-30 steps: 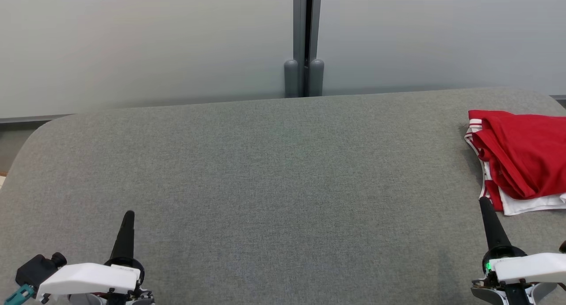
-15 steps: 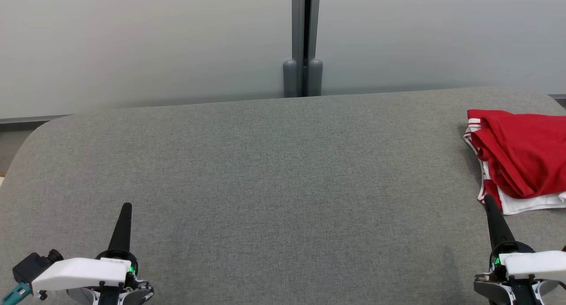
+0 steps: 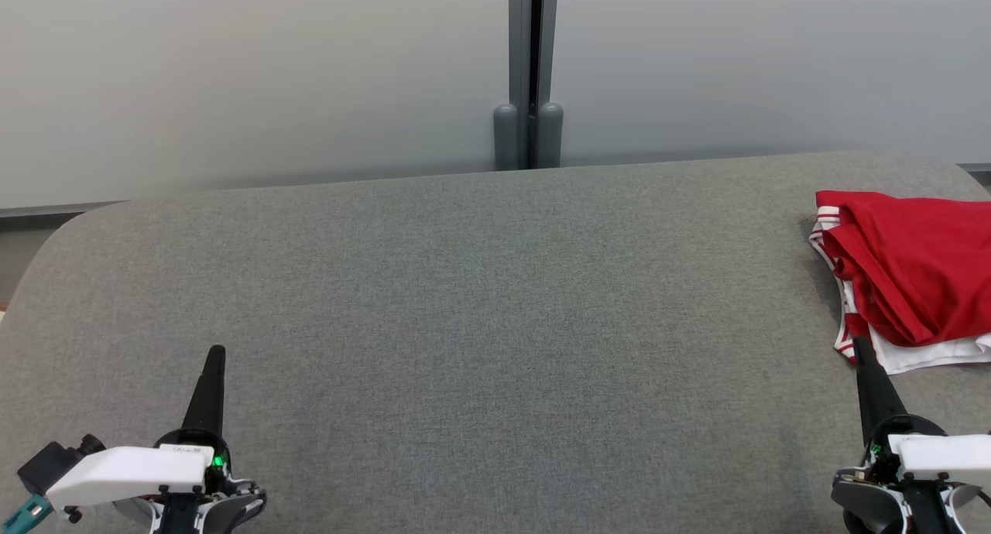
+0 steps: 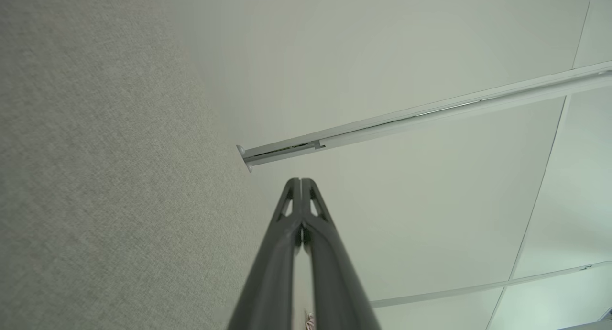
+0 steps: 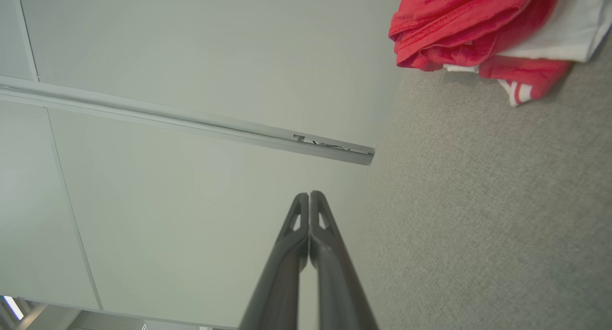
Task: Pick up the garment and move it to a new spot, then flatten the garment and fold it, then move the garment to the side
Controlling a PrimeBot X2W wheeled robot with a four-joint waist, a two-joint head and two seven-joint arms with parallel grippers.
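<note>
Garment [image 3: 913, 263] first: the red piece with white trim lies in a loose, layered fold at the right edge of the grey fabric-covered counter [image 3: 464, 302], towards its far right corner, with part of it running out of my head view. The left pincer [image 3: 214, 356] sits over the near left part of the counter, tips pressed together and holding nothing; the left wrist view shows its two fingers [image 4: 287, 253] meeting with no gap. The right pincer [image 3: 858, 347] is likewise closed and empty. In the head view its tip appears just at the garment's near left corner, but the right wrist view shows the cloth [image 5: 459, 28] off to one side of the tips [image 5: 309, 194], so I judge it clear of the fabric. I read this as the set-aside step finished, with the arms at rest, though a rumpled pile like this could equally be waiting for pickup. If finishing, I'd draw the right arm straight back towards the near edge without sweeping sideways, so the tip doesn't snag the white hem and undo the fold. If picking up, I'd spread the right pincer before descending and take the thick layered edge, not one loose layer.
</note>
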